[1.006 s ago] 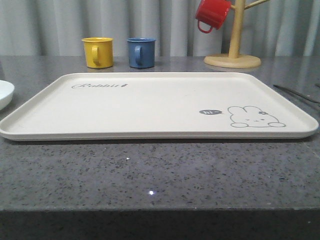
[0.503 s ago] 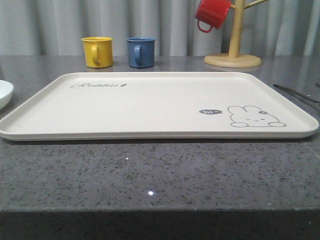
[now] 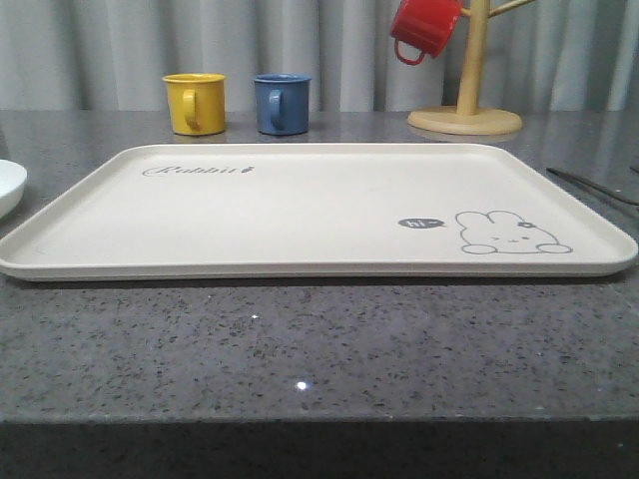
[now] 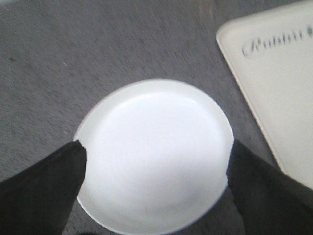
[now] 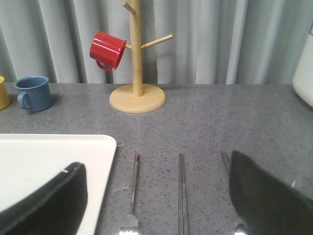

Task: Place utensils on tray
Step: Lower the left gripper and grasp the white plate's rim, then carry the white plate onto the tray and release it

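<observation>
The cream tray (image 3: 300,215) with its rabbit drawing lies bare in the middle of the counter. Right of the tray, on the grey counter, lie a fork (image 5: 133,188), a pair of chopsticks (image 5: 181,191) and a spoon handle (image 5: 224,159), side by side; the spoon is mostly hidden behind a finger. My right gripper (image 5: 156,161) hangs open above them, with nothing between its fingers (image 5: 266,196). One thin utensil handle (image 3: 589,185) shows past the tray's right rim. My left gripper (image 4: 156,147) is open over the round white plate (image 4: 154,127), left of the tray's corner (image 4: 274,83).
At the back stand a yellow mug (image 3: 195,103) and a blue mug (image 3: 282,103). A wooden mug tree (image 3: 466,110) at the back right carries a red mug (image 3: 423,28). The white plate's edge (image 3: 10,185) shows at the far left. A curtain closes the back.
</observation>
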Motion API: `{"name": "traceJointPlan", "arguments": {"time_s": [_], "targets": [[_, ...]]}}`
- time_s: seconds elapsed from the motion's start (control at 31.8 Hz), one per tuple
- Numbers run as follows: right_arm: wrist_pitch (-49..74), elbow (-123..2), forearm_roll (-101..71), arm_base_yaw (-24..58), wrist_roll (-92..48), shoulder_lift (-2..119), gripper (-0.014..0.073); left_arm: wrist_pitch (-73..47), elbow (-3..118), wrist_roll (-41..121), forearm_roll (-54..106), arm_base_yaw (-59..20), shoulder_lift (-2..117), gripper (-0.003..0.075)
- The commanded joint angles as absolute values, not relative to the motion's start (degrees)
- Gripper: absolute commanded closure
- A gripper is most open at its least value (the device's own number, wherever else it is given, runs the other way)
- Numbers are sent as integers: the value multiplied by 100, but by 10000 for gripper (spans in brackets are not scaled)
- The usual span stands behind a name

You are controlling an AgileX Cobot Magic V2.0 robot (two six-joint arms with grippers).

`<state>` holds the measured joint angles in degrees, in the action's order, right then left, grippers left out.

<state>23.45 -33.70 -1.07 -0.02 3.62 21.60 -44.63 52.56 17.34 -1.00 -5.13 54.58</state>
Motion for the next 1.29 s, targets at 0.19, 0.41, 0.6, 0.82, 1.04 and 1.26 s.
{"name": "traceJointPlan", "arguments": {"time_s": [0.19, 0.41, 0.6, 0.82, 1.04, 1.26], "targets": [[1927, -3566, -96, -22, 325, 2243, -26, -6341, 6708, 2056, -46, -1432, 7538, 155], [1927, -3566, -96, -22, 325, 2243, -26, -6389, 6719, 2056, -106, -1548, 8298, 158], [1927, -3566, -96, -22, 325, 2243, -26, -6375, 6719, 2056, -122, -1548, 8508, 281], [1927, -3566, -96, -22, 325, 2243, -26, -6359, 6719, 2056, -122, -1548, 8635, 387], [1927, -3566, -96, -22, 325, 2243, -26, -6370, 6719, 2056, -122, -1548, 8725, 458], [1927, -3566, -96, -22, 325, 2243, -26, -6466, 6719, 2056, -348, -1548, 8713, 702]]}}
